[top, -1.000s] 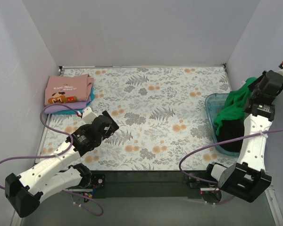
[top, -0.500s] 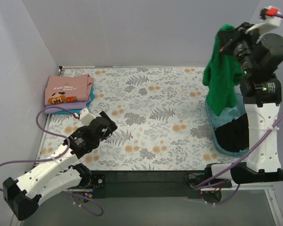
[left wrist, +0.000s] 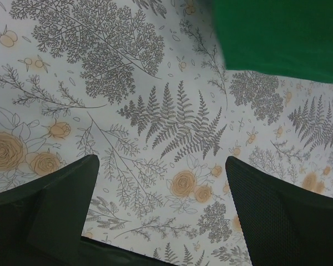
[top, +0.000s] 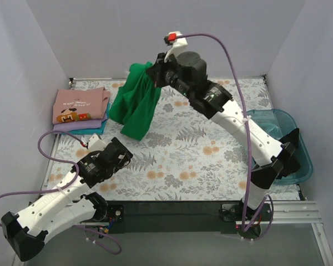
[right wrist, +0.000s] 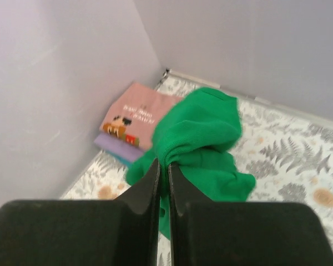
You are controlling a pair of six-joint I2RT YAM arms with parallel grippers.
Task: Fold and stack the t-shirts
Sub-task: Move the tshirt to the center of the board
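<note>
My right gripper (top: 157,71) is shut on the bright green t-shirt (top: 135,105) and holds it in the air over the far left-centre of the table; the shirt hangs down crumpled. In the right wrist view the fingers (right wrist: 154,176) pinch a bunch of the green cloth (right wrist: 202,133). A folded stack with the pink cartoon t-shirt (top: 78,106) on top, lavender and teal below, lies at the far left; it shows in the right wrist view (right wrist: 134,114). My left gripper (top: 121,154) is open and empty over the flowered table; the green shirt's hem (left wrist: 277,39) shows ahead of it.
A translucent teal bin (top: 299,145) stands at the right edge, partly hidden by the right arm. Grey walls close the table on three sides. The flowered tablecloth (top: 200,149) covers the table.
My right arm has swung from above the bin at the right across to the far left-centre, carrying the green t-shirt. The left gripper has shifted slightly toward the near side.
</note>
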